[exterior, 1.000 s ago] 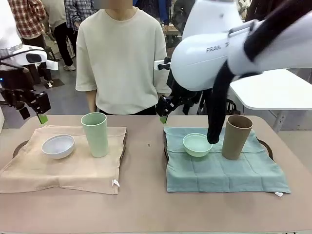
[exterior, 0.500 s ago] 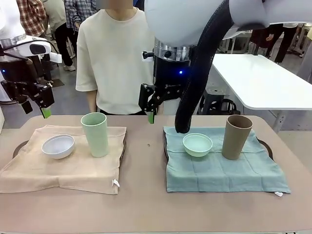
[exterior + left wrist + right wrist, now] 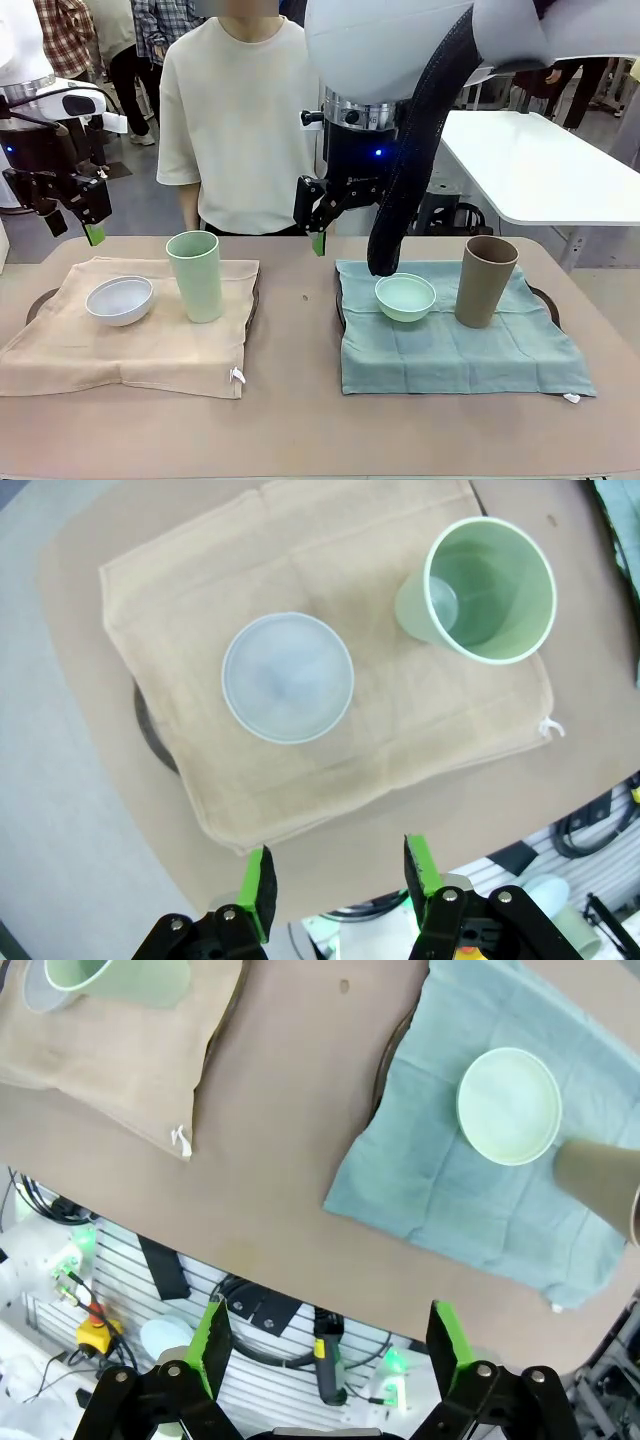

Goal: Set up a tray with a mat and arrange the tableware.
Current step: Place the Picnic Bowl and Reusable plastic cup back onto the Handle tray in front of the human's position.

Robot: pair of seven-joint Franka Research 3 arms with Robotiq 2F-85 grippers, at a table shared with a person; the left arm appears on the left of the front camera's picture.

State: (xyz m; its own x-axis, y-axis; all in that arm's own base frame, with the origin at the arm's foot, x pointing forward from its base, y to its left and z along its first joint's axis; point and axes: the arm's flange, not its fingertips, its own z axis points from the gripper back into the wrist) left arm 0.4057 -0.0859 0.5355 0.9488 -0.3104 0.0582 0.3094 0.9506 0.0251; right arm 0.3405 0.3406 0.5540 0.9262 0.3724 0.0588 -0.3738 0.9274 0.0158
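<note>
Now both cups (image 3: 196, 275) upright, mouths up

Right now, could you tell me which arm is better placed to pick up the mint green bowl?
Probably right: the right gripper hangs open just behind the teal mat holding the mint green bowl; the left gripper hovers past the beige mat.

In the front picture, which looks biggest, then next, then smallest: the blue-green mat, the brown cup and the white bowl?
1. The blue-green mat looks biggest by far.
2. The brown cup.
3. The white bowl.

The cup and bowl are a close call: the cup is taller, the bowl wider, so their order is unsure.
</note>
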